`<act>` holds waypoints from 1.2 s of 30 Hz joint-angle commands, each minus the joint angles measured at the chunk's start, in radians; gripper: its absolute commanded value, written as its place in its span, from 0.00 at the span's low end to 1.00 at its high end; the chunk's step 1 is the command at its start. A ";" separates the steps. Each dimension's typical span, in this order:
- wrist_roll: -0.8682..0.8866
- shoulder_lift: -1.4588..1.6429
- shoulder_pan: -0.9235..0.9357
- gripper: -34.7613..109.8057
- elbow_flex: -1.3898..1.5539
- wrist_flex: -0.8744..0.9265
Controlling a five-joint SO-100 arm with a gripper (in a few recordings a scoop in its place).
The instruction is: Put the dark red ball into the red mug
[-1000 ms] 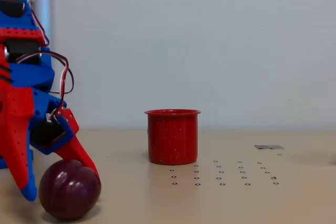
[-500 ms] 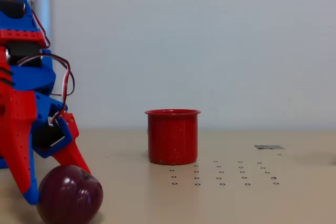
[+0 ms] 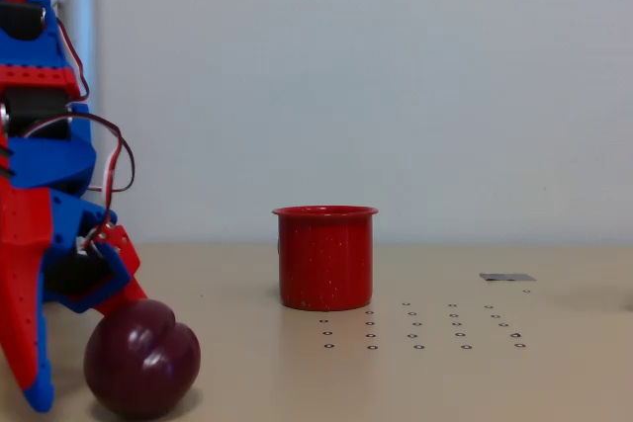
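Jaws spread around dark red ball (image 3: 141, 358) on table (image 3: 445, 373); red mug (image 3: 325, 257) upright, well apart.

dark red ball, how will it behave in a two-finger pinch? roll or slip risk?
The dark red ball looks round and glossy, so it probably slips in a shallow pinch. It rests on the flat table, so a nudge from the gripper likely rolls it. Its crease keeps a crisp shape, which hints it is firm.
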 commanded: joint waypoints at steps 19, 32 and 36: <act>0.074 0.012 -0.051 0.57 -0.133 -0.031; 0.075 0.023 -0.078 0.56 -0.117 -0.029; 0.063 0.023 -0.069 0.56 -0.112 -0.029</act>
